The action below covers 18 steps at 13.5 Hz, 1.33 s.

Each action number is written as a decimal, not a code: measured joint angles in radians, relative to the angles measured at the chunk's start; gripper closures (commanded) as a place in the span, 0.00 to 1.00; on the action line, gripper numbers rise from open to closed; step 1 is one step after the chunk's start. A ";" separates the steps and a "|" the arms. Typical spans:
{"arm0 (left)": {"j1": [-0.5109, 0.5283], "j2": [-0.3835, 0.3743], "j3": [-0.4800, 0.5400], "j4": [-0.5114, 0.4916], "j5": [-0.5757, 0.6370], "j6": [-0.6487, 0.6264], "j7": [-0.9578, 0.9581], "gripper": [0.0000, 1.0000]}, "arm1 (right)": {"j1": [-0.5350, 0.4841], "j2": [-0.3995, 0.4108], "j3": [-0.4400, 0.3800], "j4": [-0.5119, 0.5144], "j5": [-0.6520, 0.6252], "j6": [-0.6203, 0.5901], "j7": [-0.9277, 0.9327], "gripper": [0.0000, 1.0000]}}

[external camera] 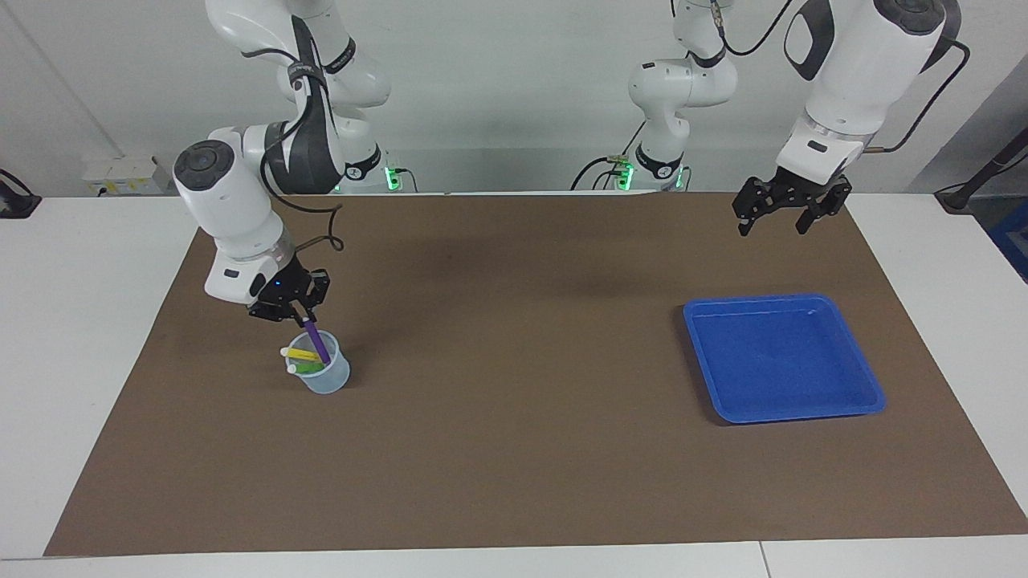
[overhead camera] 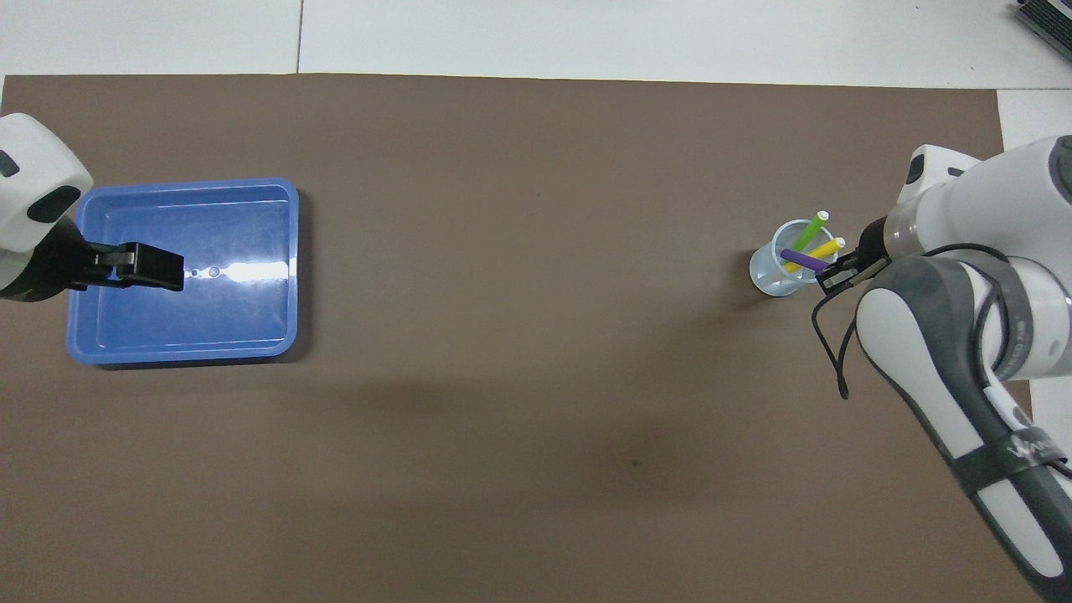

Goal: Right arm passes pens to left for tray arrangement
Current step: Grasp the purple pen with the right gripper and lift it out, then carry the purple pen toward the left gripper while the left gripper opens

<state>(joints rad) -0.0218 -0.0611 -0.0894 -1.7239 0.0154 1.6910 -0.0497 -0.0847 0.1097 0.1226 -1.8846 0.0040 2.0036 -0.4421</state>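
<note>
- Purple pen point(external camera: 314, 337): tilted, lower part inside the translucent cup point(external camera: 325, 377), upper end pinched between the fingertips of the right gripper point(external camera: 299, 318).
- Right gripper: fingers clenched on the purple pen's top end, positioned just above the cup's rim. Overhead view shows the same grip at the cup's edge point(overhead camera: 825, 270).
- Yellow pen point(external camera: 302, 354) and green pen point(external camera: 305, 367): both in the cup, leaning, whitish ends sticking out over the rim. Neither is touched by a gripper.
- Cup: upright on the brown mat point(external camera: 514, 449), toward the right arm's end of the table.
- Blue tray point(external camera: 783, 357): flat on the mat toward the left arm's end, well apart from the cup. No pens in it.
- Left gripper point(external camera: 787, 221): fingers released and spread, holding nothing, raised in the air. Overhead view places it over the tray point(overhead camera: 155, 266). Left arm waits.
- White table point(external camera: 96, 265) shows around the mat's edges.
</note>
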 measured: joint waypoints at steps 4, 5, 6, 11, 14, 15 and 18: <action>0.000 -0.001 0.001 -0.005 0.000 0.003 -0.002 0.00 | 0.000 -0.079 0.000 0.104 0.022 -0.193 0.007 1.00; 0.000 -0.002 0.001 -0.006 0.000 0.003 -0.001 0.00 | 0.000 -0.094 0.001 0.121 0.047 -0.226 0.024 1.00; 0.000 -0.003 0.001 -0.006 0.000 0.005 -0.001 0.00 | 0.001 -0.107 0.004 0.132 0.081 -0.247 0.057 1.00; -0.005 -0.014 -0.005 -0.021 0.000 0.008 0.009 0.00 | 0.081 -0.112 0.026 0.141 0.276 -0.210 0.354 1.00; -0.015 -0.050 -0.007 -0.098 0.000 0.010 0.076 0.00 | 0.222 -0.091 0.031 0.137 0.349 -0.084 0.656 1.00; -0.015 -0.060 -0.006 -0.113 0.000 0.011 0.092 0.00 | 0.261 -0.077 0.033 0.135 0.379 -0.042 0.740 1.00; -0.012 -0.077 0.000 -0.149 -0.047 0.042 0.099 0.01 | 0.333 -0.020 0.034 0.133 0.475 0.069 0.901 1.00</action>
<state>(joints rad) -0.0338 -0.1380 -0.0890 -1.8730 -0.0314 1.7332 0.0494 0.2488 0.0893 0.1561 -1.7514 0.4792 2.0729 0.4589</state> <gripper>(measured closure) 0.000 0.824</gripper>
